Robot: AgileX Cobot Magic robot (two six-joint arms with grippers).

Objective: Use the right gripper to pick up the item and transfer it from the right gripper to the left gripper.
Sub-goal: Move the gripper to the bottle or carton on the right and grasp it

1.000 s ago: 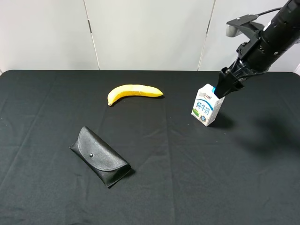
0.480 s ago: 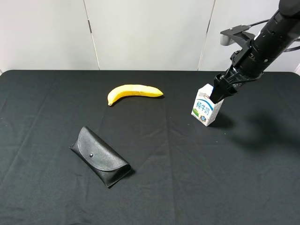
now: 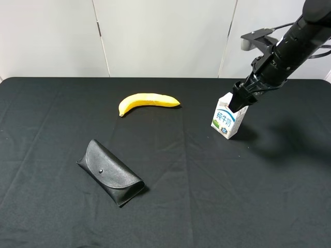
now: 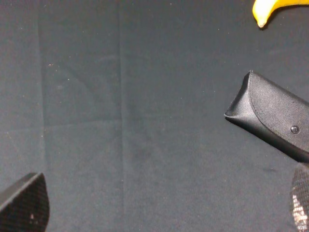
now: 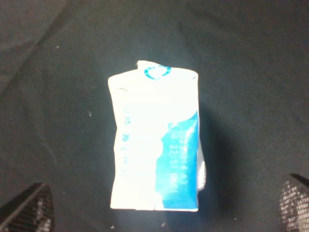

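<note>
Carton (image 3: 225, 120) standing, my right gripper (image 3: 237, 103) at its top, jaws spread wide, my left gripper (image 4: 161, 212) spread too, banana (image 3: 147, 102) and glasses case (image 3: 110, 172) well apart from carton.

L wrist view: glasses case (image 4: 270, 121) cut by frame edge, banana (image 4: 270, 9) only an end showing, left tool (image 4: 161, 205) just two tips at the edge; R wrist: milk carton (image 5: 154, 140) print washed out, unreadable; ext. view: right tool (image 3: 239, 101) hides carton's top rear corner, right arm (image 3: 295, 41) cropped.
</note>
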